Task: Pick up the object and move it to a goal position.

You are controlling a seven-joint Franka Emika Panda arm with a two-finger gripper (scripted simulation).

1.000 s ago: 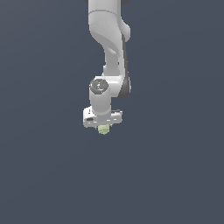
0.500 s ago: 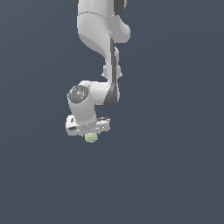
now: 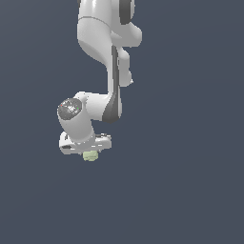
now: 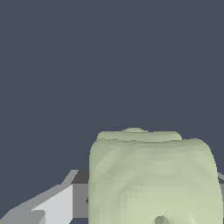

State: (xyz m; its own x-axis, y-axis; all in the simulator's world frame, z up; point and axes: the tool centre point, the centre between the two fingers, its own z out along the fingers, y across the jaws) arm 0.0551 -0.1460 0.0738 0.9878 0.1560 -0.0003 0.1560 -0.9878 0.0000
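Note:
The object (image 3: 89,156) is a small pale yellow-green rounded lump, held just under the white gripper bar in the exterior view. My gripper (image 3: 88,153) is shut on it and carries it in mid air. In the wrist view the object (image 4: 153,175) fills the near part of the picture, pale green and faintly ridged, with one grey-white finger (image 4: 52,203) showing beside it. The other finger is mostly hidden behind the object.
The white-grey arm (image 3: 107,62) comes down from the top of the exterior view to the wrist (image 3: 74,114). Only a plain dark blue-grey background shows around it.
The arm has swung toward the exterior view's left with the object still in the gripper. The wrist has turned as it moved.

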